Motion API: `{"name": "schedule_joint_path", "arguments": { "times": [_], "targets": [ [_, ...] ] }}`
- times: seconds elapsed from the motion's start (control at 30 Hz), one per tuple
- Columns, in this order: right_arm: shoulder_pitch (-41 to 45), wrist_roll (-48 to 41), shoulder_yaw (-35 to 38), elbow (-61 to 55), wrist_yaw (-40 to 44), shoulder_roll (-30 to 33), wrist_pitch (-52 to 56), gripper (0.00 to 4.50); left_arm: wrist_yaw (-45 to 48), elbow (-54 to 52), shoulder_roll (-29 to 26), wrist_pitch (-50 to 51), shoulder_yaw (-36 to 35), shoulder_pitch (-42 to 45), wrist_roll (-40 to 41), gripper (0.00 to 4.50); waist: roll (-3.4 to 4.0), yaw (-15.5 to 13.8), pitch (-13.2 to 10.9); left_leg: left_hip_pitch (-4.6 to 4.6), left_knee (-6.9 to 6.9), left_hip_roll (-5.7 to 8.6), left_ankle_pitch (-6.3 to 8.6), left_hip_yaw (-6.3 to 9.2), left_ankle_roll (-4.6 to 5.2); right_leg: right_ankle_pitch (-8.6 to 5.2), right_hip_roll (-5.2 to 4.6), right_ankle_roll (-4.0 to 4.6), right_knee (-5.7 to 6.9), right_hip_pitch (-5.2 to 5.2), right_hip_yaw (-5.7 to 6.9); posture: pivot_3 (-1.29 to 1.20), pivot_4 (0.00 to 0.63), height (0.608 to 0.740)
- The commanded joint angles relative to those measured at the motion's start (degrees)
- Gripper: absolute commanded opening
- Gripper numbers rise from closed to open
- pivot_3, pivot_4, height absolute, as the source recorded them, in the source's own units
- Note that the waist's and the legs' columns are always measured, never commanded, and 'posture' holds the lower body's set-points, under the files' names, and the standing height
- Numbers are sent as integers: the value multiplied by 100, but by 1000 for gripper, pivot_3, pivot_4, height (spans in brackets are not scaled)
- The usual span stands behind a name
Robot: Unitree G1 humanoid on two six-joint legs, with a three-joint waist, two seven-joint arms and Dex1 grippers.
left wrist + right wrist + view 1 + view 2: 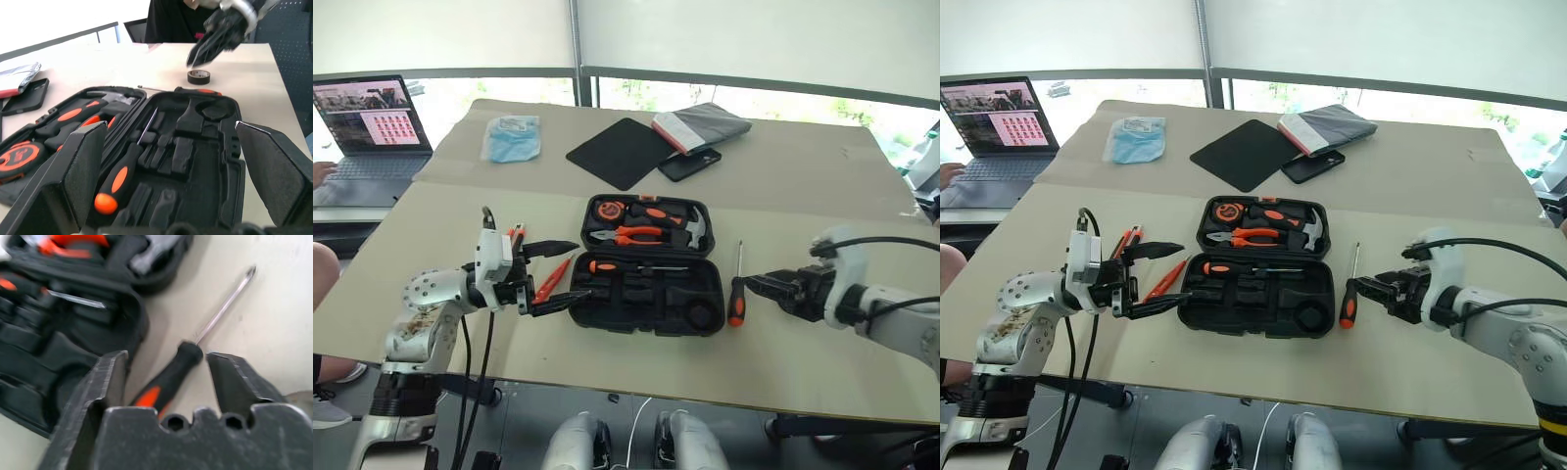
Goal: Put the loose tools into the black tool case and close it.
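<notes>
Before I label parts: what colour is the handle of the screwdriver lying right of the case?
Black with an orange band, on the screwdriver; clearest in the right wrist view.

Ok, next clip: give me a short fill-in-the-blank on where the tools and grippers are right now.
1. The tool case lies ____ on the table.
2. The screwdriver on the table beside the case is nearest the ____ gripper.
3. The left gripper has its fingers ____ and holds nothing.
4. The hammer and pliers sit in the ____ half of the case.

Missing words: open; right; open; far
</notes>
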State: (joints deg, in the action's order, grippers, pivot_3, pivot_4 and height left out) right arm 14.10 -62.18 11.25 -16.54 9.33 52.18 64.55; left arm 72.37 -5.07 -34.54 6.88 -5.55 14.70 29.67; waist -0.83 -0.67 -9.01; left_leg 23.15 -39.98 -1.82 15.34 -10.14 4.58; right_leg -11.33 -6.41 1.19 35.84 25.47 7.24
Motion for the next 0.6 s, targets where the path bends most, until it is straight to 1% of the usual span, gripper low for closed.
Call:
{"name": "schedule_joint_path", "arguments": {
  "times": [0.03,0.17,0.27,0.37,0.5,0.6],
  "targets": [
    [173,169,61,149,-56,-34,331,3101,-143,-371,-37,90,-44,-123,130,4500,0,2,0,2,-4,0,1,-1,2,-5,0,-12,0,1,0,0,150,740],
    [257,59,33,182,17,-215,809,3101,-254,-474,-7,111,-1,-220,79,4500,0,-8,0,1,-5,-1,1,0,1,-8,-1,-19,2,-1,5,0,150,740],
    [286,29,27,250,-2,-453,1069,3101,-326,-538,33,135,54,-255,84,4500,0,0,0,-2,-5,-2,5,2,-12,-6,-1,-22,5,-3,3,0,150,740],
    [410,-20,177,388,-143,-733,1356,3101,-376,-593,67,133,112,-285,74,4500,1,7,0,-10,-6,-3,7,2,-17,-4,1,-24,6,-10,1,0,150,740],
    [511,80,265,536,-241,-989,1618,3101,-433,-644,99,101,172,-331,56,4500,1,7,1,-8,-4,-3,6,2,-15,-4,3,-22,5,-7,1,0,150,740],
    [571,410,-22,625,-241,-1010,1786,3101,-428,-656,109,38,175,-328,78,4500,0,14,1,-8,-4,-3,5,2,-14,-3,3,-22,4,-10,0,0,150,740]
  ]
}}
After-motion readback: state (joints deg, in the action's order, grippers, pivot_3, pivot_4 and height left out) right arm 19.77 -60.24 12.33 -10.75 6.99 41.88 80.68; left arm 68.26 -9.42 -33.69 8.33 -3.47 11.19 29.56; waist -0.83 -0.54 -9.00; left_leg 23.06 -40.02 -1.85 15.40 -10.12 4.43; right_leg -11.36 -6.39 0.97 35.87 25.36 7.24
